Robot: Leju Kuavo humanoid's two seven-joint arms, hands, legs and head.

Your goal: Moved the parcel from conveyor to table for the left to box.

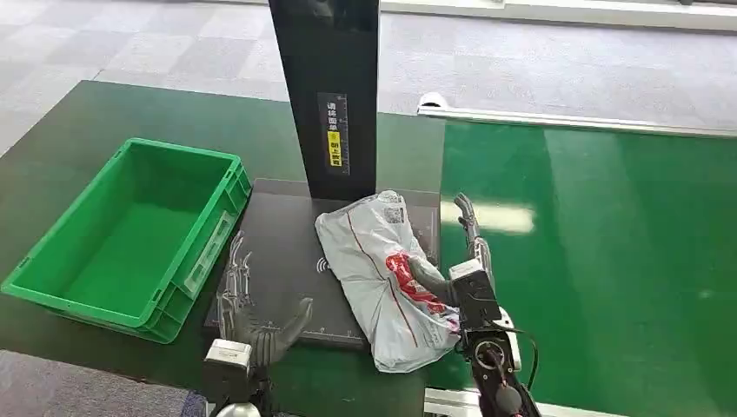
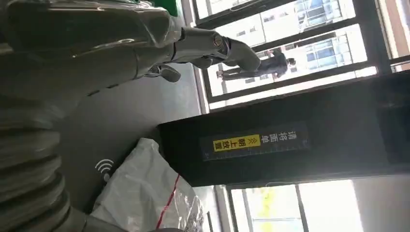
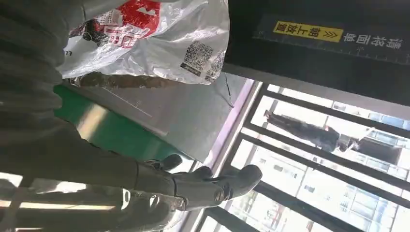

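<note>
White plastic parcel (image 1: 387, 274) with red print and a code label lying crumpled at centre of the head view, on the right half of a dark flat pad (image 1: 287, 261), its lower end hanging past the pad's front edge. Right hand (image 1: 452, 261) at the parcel's right side: thumb pressed onto the red print, fingers (image 1: 469, 221) stretched straight up along the parcel's right edge over the shiny green conveyor (image 1: 608, 261); fingers apart, not closed round the bag, though whether the thumb truly pins it cannot be told. Left hand (image 1: 252, 308) lower left of centre, resting at the pad's front left corner, fingers spread apart and empty, thumb angled toward the parcel but well short of it. Green box (image 1: 130, 234) at the left of the frame, open side up, nothing visible inside, sitting just beside the pad's left edge on the dark green table (image 1: 69, 139). Black upright post (image 1: 326, 87) with a yellow-and-white label rising from the pad's rear edge at upper centre, right behind the parcel. In both wrist views, same parcel against the post's foot, with windows beyond.
</note>
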